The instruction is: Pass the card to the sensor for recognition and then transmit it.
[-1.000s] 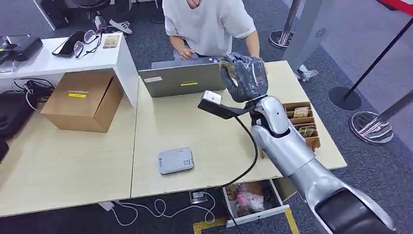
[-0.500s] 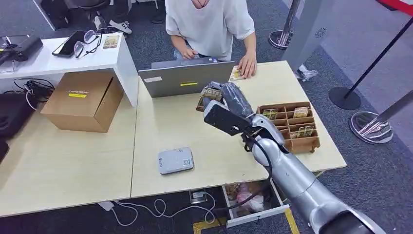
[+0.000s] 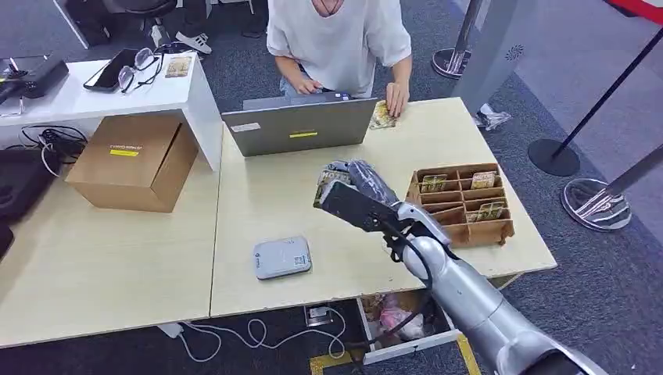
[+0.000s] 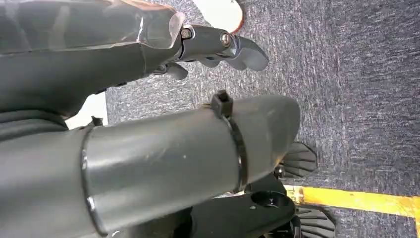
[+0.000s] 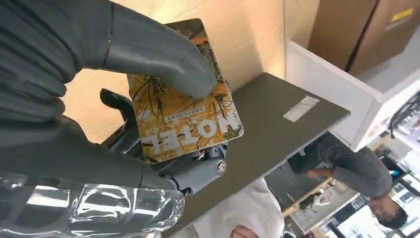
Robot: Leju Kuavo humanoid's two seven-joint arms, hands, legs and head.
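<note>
Orange-and-yellow card [image 5: 185, 119] sits pinched in the right hand [image 3: 356, 181], thumb pressed on its printed face, darker fingers [image 5: 198, 171] behind it, above the pale wooden surface [image 3: 258, 199]. Grey sensor [image 3: 281, 257] lies apart from those fingers. Left hand [image 4: 218, 44] grasps nothing, fingers [image 4: 247, 52] loosely curled over carpet.

I hold the card [image 5: 185, 116] in my right hand [image 3: 356, 181], clamped between the thumb [image 5: 158, 52] on its printed face and the fingers behind it. The card is rectangular, printed in yellow and brown with white lettering. It sits above the tabletop, near the laptop. The sensor [image 3: 282, 257], a flat grey rounded box, lies on the table, well apart from the card.
</note>
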